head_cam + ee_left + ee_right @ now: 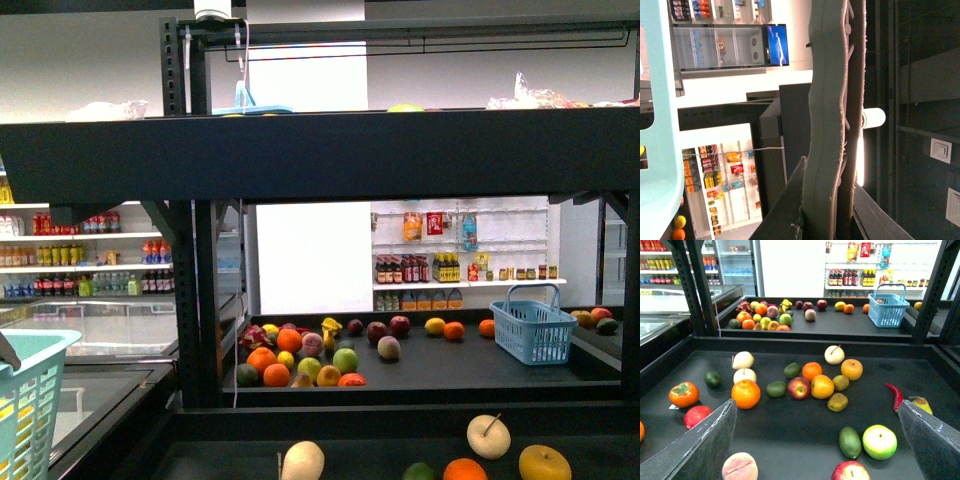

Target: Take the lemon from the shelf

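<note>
The black shelf (330, 155) has wide tray tiers holding fruit. In the right wrist view my right gripper (817, 440) is open and empty above the near tier (790, 432), its fingers (705, 445) wide apart over a green fruit, a green apple and a red apple. A small yellow fruit that may be the lemon (840, 305) lies on the far tier beside an orange; it also shows in the front view (435, 326). My left gripper (832, 220) is shut on the pale teal basket (30, 400), pinching its rim strip (827, 115).
A blue basket (533, 325) stands on the far tier at the right. A fruit pile (300, 355) lies at the far tier's left. Black upright posts (195, 290) flank the tiers. A red chilli (896, 395) and a pear lie near the right finger. White bottle shelves stand behind.
</note>
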### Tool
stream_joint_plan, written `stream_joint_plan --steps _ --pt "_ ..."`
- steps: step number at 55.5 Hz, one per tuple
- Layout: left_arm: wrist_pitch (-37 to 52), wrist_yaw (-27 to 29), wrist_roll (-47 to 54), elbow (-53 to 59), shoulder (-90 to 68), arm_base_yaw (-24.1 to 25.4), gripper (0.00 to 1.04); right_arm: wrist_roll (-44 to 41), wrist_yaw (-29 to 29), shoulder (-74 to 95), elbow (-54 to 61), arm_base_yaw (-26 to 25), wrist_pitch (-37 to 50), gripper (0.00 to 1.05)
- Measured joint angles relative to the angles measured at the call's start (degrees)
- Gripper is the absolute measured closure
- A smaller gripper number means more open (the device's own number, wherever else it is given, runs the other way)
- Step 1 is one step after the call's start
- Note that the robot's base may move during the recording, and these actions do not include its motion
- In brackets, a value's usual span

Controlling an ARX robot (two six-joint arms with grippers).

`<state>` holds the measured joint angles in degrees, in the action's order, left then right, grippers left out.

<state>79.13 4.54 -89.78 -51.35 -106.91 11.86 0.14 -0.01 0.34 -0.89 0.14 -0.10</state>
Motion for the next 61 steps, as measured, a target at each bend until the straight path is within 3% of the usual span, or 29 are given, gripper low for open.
stream_joint_plan --steps 49,61 --pt "0.37 -4.74 -4.0 0.2 -4.35 3.48 0.94 0.0 0.0 0.0 0.0 0.0 0.0 0.07" --pt "0.57 -6.16 -3.96 0.61 -4.39 4.09 0.59 0.0 0.0 -0.02 0.0 0.0 0.0 0.07"
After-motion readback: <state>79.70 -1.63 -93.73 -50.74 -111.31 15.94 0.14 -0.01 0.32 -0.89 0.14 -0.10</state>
